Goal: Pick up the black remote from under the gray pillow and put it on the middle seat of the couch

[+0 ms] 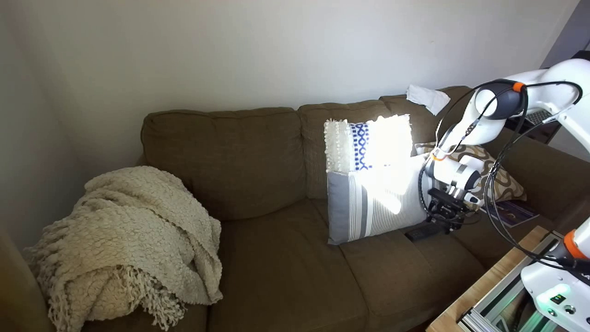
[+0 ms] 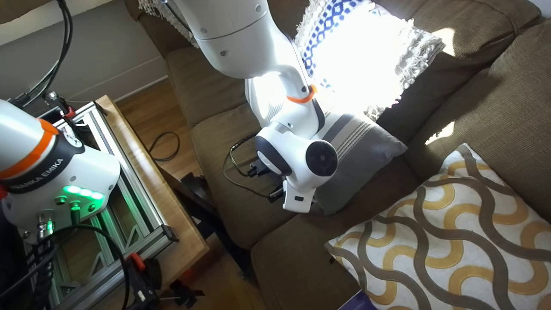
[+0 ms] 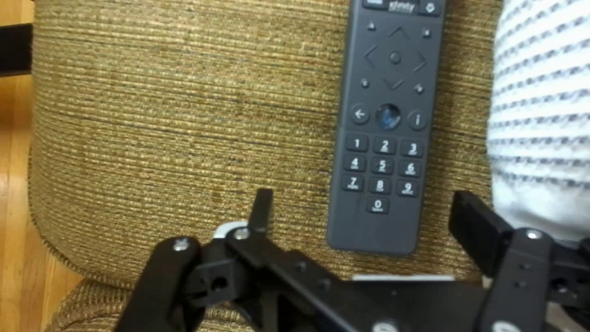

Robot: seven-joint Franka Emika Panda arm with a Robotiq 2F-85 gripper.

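Wrist view: wide claw, black remote just ahead

In an exterior view, the arm leans over the couch, bends down and hides most of the claw. Only the wrist view shows the fingers well: they are far apart. The remote lies flat on the couch, in line with the gap between them, mostly ahead of the claw. The gray pillow is just beside the claw.

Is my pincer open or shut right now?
Open: in the wrist view the pincer has its fingers wide apart, seat fabric showing between them and the Xfinity remote.
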